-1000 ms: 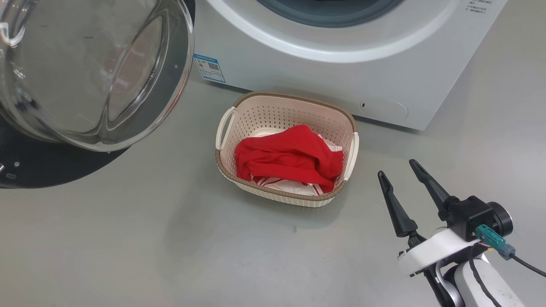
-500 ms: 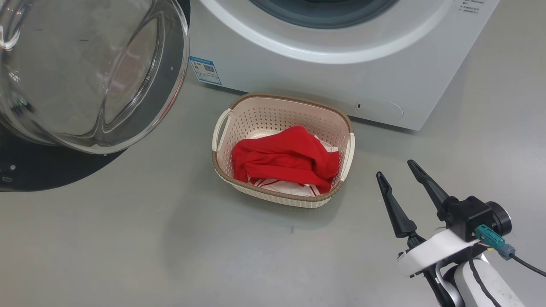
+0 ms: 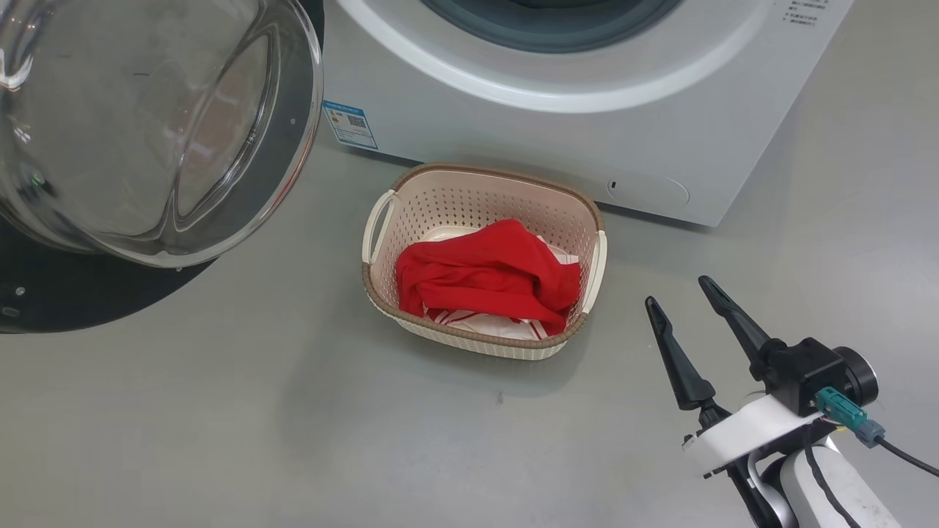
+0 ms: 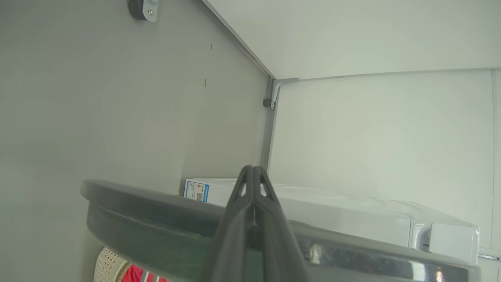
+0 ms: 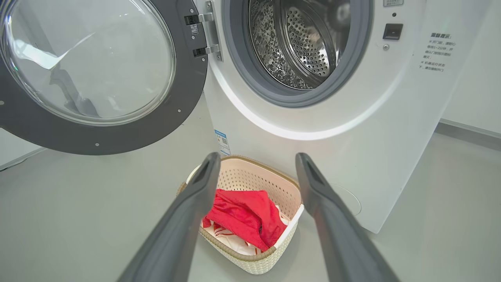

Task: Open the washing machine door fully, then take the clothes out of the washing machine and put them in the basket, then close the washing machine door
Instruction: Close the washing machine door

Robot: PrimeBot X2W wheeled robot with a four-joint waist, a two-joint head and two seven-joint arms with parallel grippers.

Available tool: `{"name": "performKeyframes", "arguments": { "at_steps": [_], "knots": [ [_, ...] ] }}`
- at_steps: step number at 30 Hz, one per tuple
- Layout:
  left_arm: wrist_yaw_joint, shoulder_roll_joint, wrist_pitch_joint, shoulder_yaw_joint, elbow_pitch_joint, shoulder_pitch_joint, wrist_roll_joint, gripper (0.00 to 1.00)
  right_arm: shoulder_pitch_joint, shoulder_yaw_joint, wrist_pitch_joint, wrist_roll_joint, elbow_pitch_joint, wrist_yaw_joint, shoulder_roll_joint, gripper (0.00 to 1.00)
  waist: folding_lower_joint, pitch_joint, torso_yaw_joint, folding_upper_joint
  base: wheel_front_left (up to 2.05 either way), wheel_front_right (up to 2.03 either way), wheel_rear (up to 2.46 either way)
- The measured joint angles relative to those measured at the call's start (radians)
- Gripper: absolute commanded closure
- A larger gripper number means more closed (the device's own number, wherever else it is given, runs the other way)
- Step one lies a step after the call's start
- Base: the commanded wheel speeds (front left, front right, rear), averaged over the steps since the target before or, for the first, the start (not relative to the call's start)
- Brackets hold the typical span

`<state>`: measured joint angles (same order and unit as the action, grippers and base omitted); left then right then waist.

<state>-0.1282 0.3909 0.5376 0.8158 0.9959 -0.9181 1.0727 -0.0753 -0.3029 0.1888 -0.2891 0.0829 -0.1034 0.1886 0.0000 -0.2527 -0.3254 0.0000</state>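
Right gripper (image 3: 676, 290): my fingers spread wide, nothing between them, above the floor (image 3: 293, 425) to the right of the basket (image 3: 484, 170). Left gripper (image 4: 253, 169): my fingers pressed together at the dark rim of the washing machine door (image 3: 44, 293); contact unclear. Door stands swung open. Clothes (image 3: 488, 275) lie in the basket, red over striped white, just in front of the washing machine (image 3: 513, 125).

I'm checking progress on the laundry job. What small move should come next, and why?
Probably the left gripper, shut at the rim of the washing machine door, should start pushing it closed: the clothes lie in the basket and the drum looks empty.
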Motion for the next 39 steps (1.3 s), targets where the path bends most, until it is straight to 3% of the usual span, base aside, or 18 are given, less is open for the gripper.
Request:
{"name": "performKeyframes", "arguments": {
  "at_steps": [20,39],
  "knots": [
    [0.002,0.012,0.192,-0.102,0.020,-0.007,-0.046,1.00,0.000,-0.003,0.003,-0.002,0.023,0.000,-0.006,0.00,0.0000,0.029,-0.014,0.0000,0.00,0.00,0.00],
    [0.096,-0.040,0.453,-0.141,0.010,0.038,-0.006,1.00,0.004,-0.009,0.015,-0.010,0.040,0.002,-0.024,0.00,0.0000,0.080,-0.043,0.0000,0.00,0.00,0.00]
  ]
}}
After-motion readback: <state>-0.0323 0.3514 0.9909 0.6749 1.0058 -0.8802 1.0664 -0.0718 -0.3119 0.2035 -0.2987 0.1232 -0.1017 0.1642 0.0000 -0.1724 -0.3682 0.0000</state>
